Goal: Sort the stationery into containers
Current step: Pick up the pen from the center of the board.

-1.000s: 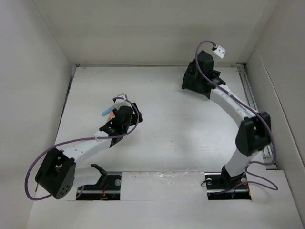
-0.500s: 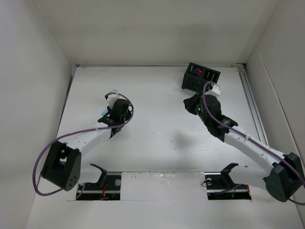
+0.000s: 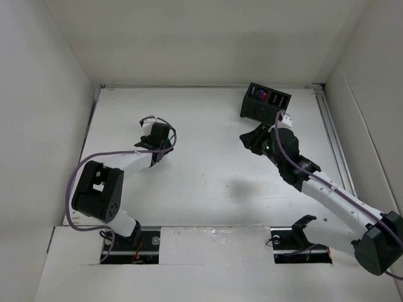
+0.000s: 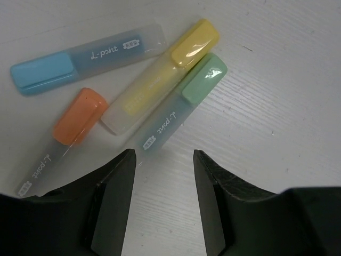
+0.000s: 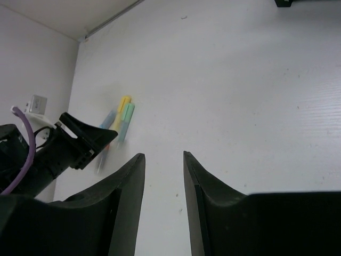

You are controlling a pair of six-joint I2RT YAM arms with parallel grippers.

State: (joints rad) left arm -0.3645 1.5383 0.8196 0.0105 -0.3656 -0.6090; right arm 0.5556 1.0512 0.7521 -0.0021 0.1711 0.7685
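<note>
Four highlighters lie together on the white table in the left wrist view: a blue-capped one, an orange-capped one, a yellow one and a green one. My left gripper is open and empty, its jaws just short of the green pen's end. In the top view the left gripper hides the pens. The black two-compartment box stands at the back right with purple pens inside. My right gripper is open and empty in front of the box. The right wrist view shows the pens far ahead.
White walls enclose the table on the left, back and right. A metal rail runs along the right edge. The left arm's purple cable loops near its elbow. In the right wrist view the left gripper shows beside the pens.
My right arm has drawn back from over the box toward the table's middle, uncovering the box. My left arm has folded in and its gripper now sits over the pens.
</note>
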